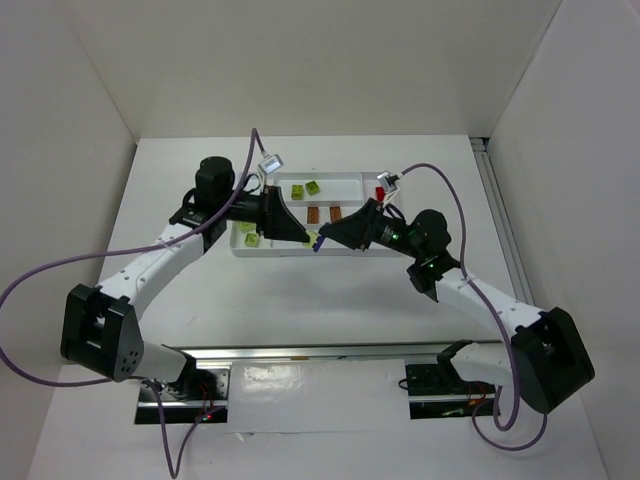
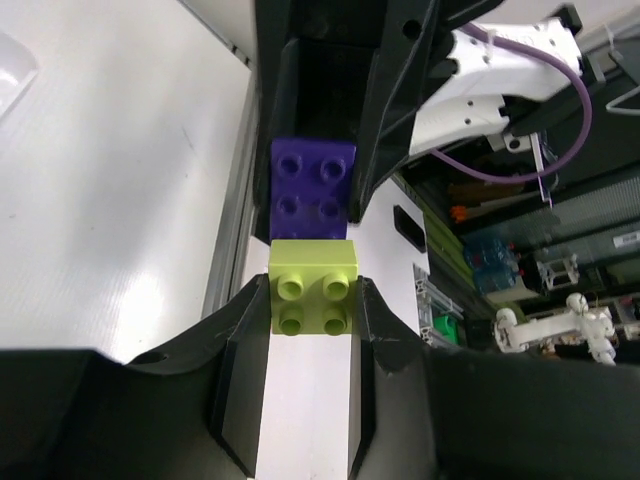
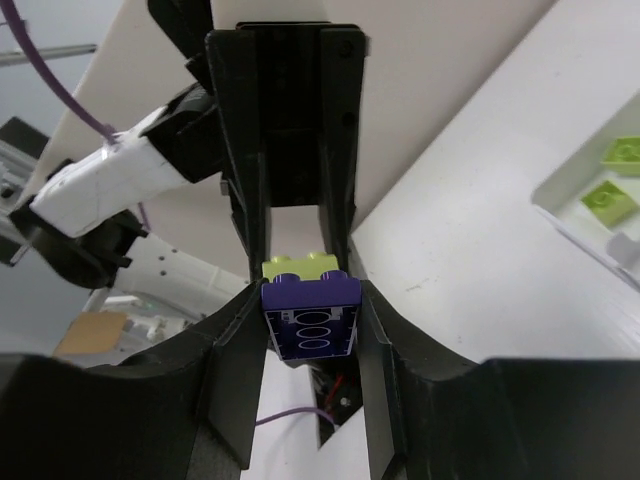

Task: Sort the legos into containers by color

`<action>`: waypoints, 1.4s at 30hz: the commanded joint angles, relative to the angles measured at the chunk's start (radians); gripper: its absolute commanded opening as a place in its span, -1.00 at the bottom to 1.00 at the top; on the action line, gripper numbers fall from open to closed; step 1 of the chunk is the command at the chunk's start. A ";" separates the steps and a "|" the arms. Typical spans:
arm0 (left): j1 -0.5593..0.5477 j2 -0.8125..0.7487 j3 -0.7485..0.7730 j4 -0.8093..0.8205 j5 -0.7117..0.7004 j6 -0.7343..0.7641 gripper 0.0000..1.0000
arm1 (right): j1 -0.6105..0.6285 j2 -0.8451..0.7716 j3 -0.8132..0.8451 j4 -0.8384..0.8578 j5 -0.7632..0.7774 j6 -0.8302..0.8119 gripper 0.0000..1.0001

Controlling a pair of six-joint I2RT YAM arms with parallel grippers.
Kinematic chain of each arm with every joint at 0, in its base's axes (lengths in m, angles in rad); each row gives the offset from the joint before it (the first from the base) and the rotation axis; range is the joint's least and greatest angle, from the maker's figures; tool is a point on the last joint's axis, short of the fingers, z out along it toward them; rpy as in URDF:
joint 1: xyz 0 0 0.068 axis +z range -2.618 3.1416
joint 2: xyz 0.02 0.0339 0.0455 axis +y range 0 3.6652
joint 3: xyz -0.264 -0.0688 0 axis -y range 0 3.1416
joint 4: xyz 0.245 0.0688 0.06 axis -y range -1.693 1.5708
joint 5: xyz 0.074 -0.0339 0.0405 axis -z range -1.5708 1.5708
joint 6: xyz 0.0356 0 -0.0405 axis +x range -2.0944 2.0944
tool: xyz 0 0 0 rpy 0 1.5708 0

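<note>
My left gripper (image 2: 312,300) is shut on a lime green lego (image 2: 313,290), held by its sides. My right gripper (image 3: 310,312) is shut on a purple lego (image 3: 310,315). The two bricks touch edge to edge; I cannot tell whether they are joined. In the top view both grippers, left (image 1: 306,238) and right (image 1: 324,240), meet tip to tip in the air over the front edge of the white tray (image 1: 355,180). The purple lego also shows in the left wrist view (image 2: 312,188), and the lime one in the right wrist view (image 3: 300,266).
The tray holds two green legos (image 1: 305,188) at the back, two brown-orange ones (image 1: 324,214) in the middle, a red one (image 1: 381,192) at the right end and green ones (image 1: 249,234) at the left end. White walls enclose the table.
</note>
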 commanded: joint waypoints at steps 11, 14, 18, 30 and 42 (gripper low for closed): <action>0.158 0.034 0.137 -0.448 -0.494 0.131 -1.00 | -0.156 -0.173 0.125 -0.781 0.293 -0.362 -0.75; 0.158 0.119 0.287 -0.645 -0.877 0.105 -1.00 | -0.147 -0.173 0.171 -0.974 0.539 -0.386 -0.75; 0.177 0.253 0.340 -0.698 -1.181 0.056 -1.00 | -0.147 -0.164 0.197 -1.045 0.650 -0.408 -0.69; 0.172 0.629 0.608 -0.692 -1.248 0.042 -1.00 | -0.138 -0.145 0.214 -1.060 0.650 -0.440 -0.69; 0.154 0.562 0.658 -0.766 -1.247 0.135 0.81 | -0.035 -0.012 0.191 -0.834 0.628 -0.364 -0.64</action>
